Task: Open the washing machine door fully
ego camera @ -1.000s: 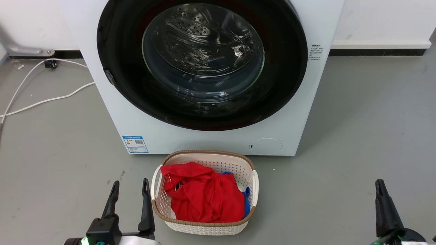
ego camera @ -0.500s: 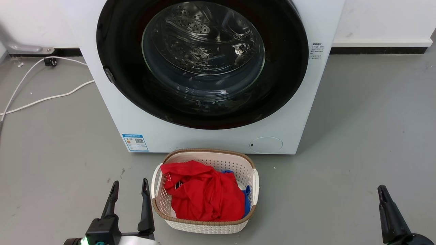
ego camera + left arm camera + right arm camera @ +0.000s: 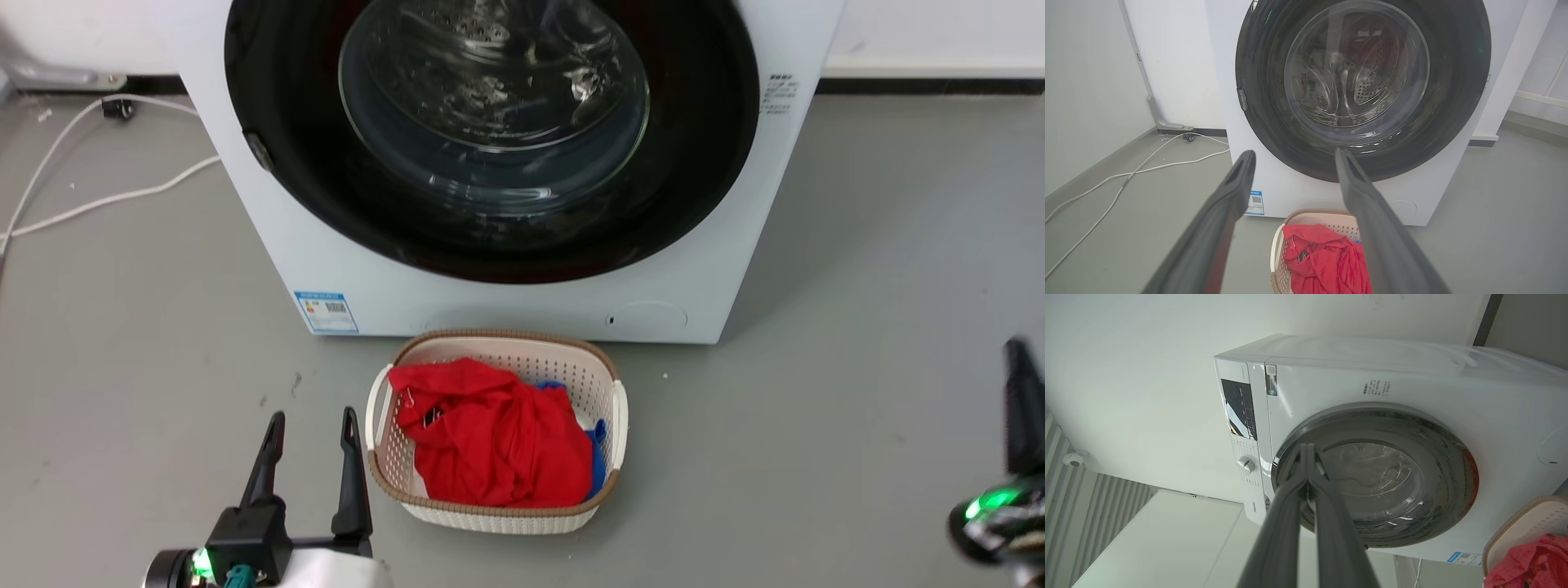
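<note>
Left gripper [image 3: 313, 415]: fingers spread, nothing held, held level well above the laundry basket's height, pointed at the machine.
Right gripper [image 3: 1306, 449]: fingers pressed together, empty, pointed toward the door.
Washing machine door [image 3: 694, 163]: closed, flush in the white machine front [image 3: 490, 306], apart from both grippers. A small grey catch [image 3: 260, 152] sits on its left rim.
Basket: holds red cloth [image 3: 490, 445] and stands just before the machine.
Step, as judged: approach, with the door not yet touched.
Next move calls for reaching the rim by the catch, hooking behind it and swinging the door wide, clear of the basket.
</note>
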Controlling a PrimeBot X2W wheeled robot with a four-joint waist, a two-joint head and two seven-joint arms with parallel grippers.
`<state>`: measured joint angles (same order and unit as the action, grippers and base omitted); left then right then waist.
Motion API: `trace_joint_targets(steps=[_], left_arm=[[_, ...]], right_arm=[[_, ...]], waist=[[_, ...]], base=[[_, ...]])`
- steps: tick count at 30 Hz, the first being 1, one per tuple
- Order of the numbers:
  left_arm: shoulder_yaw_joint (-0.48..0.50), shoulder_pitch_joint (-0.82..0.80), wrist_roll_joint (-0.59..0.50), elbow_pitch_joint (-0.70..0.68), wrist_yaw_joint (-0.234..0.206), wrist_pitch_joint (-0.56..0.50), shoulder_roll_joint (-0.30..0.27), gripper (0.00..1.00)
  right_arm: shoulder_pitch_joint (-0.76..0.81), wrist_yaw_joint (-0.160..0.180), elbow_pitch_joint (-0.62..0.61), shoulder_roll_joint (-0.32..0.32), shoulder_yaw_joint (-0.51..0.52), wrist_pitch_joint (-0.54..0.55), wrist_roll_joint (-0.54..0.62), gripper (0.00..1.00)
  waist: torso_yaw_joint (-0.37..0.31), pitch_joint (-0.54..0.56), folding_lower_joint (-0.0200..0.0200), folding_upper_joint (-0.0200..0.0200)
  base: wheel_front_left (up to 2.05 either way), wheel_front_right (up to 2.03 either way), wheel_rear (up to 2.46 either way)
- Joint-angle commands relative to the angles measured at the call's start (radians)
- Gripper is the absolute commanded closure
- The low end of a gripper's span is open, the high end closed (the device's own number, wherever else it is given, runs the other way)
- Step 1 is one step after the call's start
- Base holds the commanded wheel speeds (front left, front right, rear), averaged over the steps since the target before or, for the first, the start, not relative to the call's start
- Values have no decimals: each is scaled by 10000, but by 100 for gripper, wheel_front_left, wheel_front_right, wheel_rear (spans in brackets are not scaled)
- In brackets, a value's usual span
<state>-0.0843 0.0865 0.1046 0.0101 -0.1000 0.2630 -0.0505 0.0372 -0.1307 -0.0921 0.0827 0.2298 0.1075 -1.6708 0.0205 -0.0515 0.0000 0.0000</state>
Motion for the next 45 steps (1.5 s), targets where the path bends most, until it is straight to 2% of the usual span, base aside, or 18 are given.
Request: trace_joint_targets(steps=[1, 7, 12, 18, 24, 33, 41, 45], left_arm=[[-9, -186, -57, -56, -1, 28, 0, 0], [-104, -849, -229, -237, 27, 28, 0, 0], [-174, -1482, -311, -368, 1, 28, 2, 0], [-294, -2102, -250, -485, -37, 28, 0, 0], [-446, -2547, -113, -546, -95, 28, 2, 0], [-650, -2980, 96, -691, -280, 28, 3, 0], [-765, -3211, 212, -757, -386, 28, 0, 0], [-794, -3225, 215, -756, -424, 28, 2, 0]], right_arm=[[-363, -1, 100, 167, 128, 50, 78, 100], [-2608, -1, 944, 1065, 851, 446, 92, 100], [-4535, -1, 1733, 2024, 985, 1126, 118, 100], [-6617, -1, 2732, 3071, 593, 1984, 360, 100], [-8526, -1, 3802, 3789, -267, 2851, 731, 100], [-10848, -1, 5098, 4337, -1625, 3975, 1498, 100], [-12317, -1, 5957, 4296, -2402, 4429, 2315, 100], [-12582, -2, 6241, 4061, -2598, 4624, 2469, 100]], waist=[[75, -267, 0, 0], [297, -1360, 0, 0], [510, -2290, 0, 0], [768, -3275, 0, 0], [1026, -4149, 0, 0], [1435, -5015, 0, 0], [1672, -5487, 0, 0], [1709, -5583, 0, 0]], base=[[0, 0, 0], [0, 0, 0], [0, 0, 0], [0, 0, 0], [0, 0, 0], [0, 0, 0], [0, 0, 0], [0, 0, 0]])
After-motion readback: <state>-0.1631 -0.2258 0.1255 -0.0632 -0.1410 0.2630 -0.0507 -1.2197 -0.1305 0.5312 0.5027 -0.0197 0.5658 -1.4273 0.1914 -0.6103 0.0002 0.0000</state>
